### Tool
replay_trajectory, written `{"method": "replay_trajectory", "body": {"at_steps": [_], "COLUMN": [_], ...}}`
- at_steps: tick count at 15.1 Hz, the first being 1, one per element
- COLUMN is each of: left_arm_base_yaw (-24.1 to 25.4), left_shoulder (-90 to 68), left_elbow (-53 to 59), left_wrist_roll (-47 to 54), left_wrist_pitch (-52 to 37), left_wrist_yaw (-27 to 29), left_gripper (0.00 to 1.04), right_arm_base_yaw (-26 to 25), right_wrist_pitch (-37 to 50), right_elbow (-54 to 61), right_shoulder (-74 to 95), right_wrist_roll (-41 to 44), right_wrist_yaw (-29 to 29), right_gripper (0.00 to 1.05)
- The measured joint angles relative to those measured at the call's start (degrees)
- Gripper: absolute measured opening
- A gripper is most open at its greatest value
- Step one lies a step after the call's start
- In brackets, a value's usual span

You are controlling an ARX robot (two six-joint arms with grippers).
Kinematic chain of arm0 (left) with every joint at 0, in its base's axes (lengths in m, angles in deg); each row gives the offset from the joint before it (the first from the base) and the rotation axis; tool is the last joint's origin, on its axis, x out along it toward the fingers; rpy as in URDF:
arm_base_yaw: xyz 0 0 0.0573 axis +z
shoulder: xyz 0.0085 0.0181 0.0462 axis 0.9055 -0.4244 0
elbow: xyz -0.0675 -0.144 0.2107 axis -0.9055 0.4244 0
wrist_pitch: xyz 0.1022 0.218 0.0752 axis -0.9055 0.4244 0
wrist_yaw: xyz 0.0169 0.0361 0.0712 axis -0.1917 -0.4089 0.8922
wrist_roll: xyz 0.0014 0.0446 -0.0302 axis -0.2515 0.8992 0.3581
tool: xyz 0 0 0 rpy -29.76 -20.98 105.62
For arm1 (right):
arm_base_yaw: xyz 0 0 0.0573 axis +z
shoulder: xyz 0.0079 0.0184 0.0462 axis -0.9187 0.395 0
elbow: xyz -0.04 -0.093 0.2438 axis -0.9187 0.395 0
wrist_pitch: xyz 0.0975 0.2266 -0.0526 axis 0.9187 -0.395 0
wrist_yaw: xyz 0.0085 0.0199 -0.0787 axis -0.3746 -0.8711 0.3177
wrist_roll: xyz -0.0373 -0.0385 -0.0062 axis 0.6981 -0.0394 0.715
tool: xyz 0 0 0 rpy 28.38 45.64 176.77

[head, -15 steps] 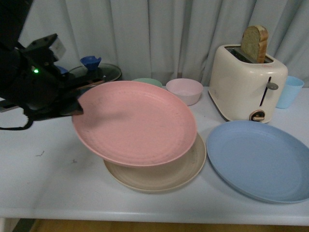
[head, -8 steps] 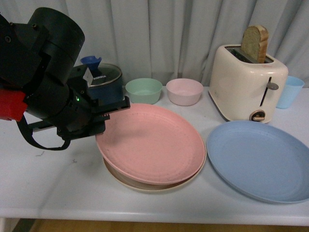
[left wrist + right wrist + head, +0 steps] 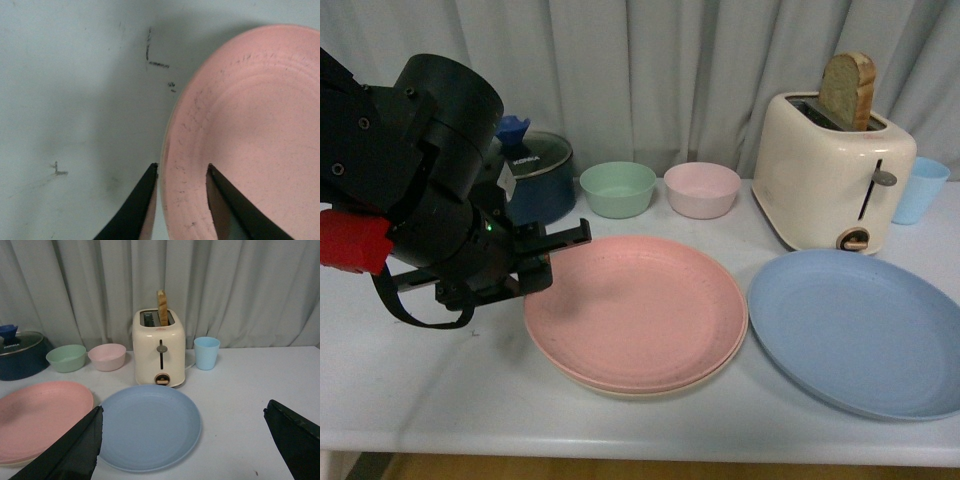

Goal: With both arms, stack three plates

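1. Left gripper [image 3: 182, 167]: the jaws stand a narrow gap apart, astride the left rim of the pink plate [image 3: 638, 305]. One finger lies outside the rim over the bare counter [image 3: 440, 380], and the other lies over the plate's inner face. Neither finger is seen pressing on the plate.
2. Right gripper [image 3: 183, 412]: the fingers are spread wide and hold nothing. It hangs above the counter, facing the blue plate [image 3: 860, 330]. It does not appear in the front view.
3. Pink plate: it lies level, hollow side up, nested on the beige plate [image 3: 640, 392]. Only a thin crescent of the beige plate shows, along the front edge. Both plates are round, so neither has a long axis or a heading.
4. Blue plate: it lies flat and alone on the counter, hollow side up, just to the right of the stacked pair. Whether its rim touches theirs cannot be told.
5. Surroundings: a green bowl [image 3: 617, 188] and a pink bowl [image 3: 701, 188] stand side by side behind the stack. A dark blue pot [image 3: 535, 180] with a glass lid stands to the left of the bowls. A cream toaster [image 3: 830, 175] with an upright bread slice [image 3: 847, 90] stands behind the blue plate, close to its far rim. A light blue cup [image 3: 920, 190] stands to the right of the toaster, and a grey curtain [image 3: 650, 70] closes the background.
6. Obstruction: the left arm [image 3: 420, 190], bulky and black, hides part of the pot and the counter left of the stack.
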Motion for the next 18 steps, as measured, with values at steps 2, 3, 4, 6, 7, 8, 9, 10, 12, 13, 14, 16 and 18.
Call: {"method": "replay_trajectory", "body": {"at_steps": [2, 3, 4, 6, 7, 8, 9, 10, 12, 13, 14, 16, 18], "left_arm_base_yaw": [0.31, 0.28, 0.28, 1.73, 3.06, 4.33, 5.31, 6.10, 7.80, 8.41, 9.07, 10.19, 13.94], "left_shoulder": [3.74, 8.11, 14.58, 29.11, 32.39, 33.38, 34.03, 36.52, 44.33, 46.25, 48.06, 53.72, 57.00], "left_elbow": [4.02, 8.33, 13.70, 25.33, 30.84, 36.72, 41.57, 44.50, 48.52, 50.80, 53.44, 56.28, 59.98], "left_wrist_roll": [0.24, 2.01, 6.38, 17.86, 21.09, 22.64, 23.58, 23.93, 24.15, 24.22, 24.22, 24.22, 24.28], "left_wrist_pitch": [-5.31, -10.84, -18.36, -43.21, -52.94, -56.65, -56.94, -57.18, -58.36, -57.61, -56.22, -54.62, -57.20], "left_wrist_yaw": [1.57, 4.52, 9.38, 12.22, 10.86, 9.73, 8.59, 7.76, 6.05, 5.35, 4.63, 3.61, -0.61], "left_gripper": [0.51, 0.61, 0.72, 0.72, 0.59, 0.46, 0.34, 0.23, 0.02, 0.02, 0.02, 0.02, 0.02], "right_arm_base_yaw": [0.00, 0.00, 0.00, 0.00, 0.00, 0.00, -0.02, 0.00, 0.00, 0.00, 0.00, 0.00, -0.02], "right_wrist_pitch": [-0.02, 0.00, -0.02, -0.04, 0.04, 0.00, -0.02, 0.00, 0.00, 0.00, 0.00, 0.00, 0.00], "right_elbow": [0.00, 0.00, 0.00, 0.00, 0.00, 0.00, 0.00, 0.00, 0.00, 0.00, 0.00, 0.00, 0.00], "right_shoulder": [0.00, 0.00, 0.00, 0.00, 0.00, 0.00, 0.00, 0.00, 0.00, 0.00, 0.00, 0.00, 0.00], "right_wrist_roll": [0.00, 0.00, 0.00, 0.00, 0.00, 0.00, 0.00, 0.00, 0.00, 0.00, 0.00, 0.00, 0.00], "right_wrist_yaw": [0.00, 0.00, 0.00, 0.00, 0.00, 0.00, 0.00, 0.00, 0.00, 0.00, 0.00, 0.00, 0.00], "right_gripper": [0.98, 0.98, 0.98, 0.98, 0.98, 0.98, 0.98, 0.98, 0.98, 0.98, 0.98, 0.98, 0.98]}}
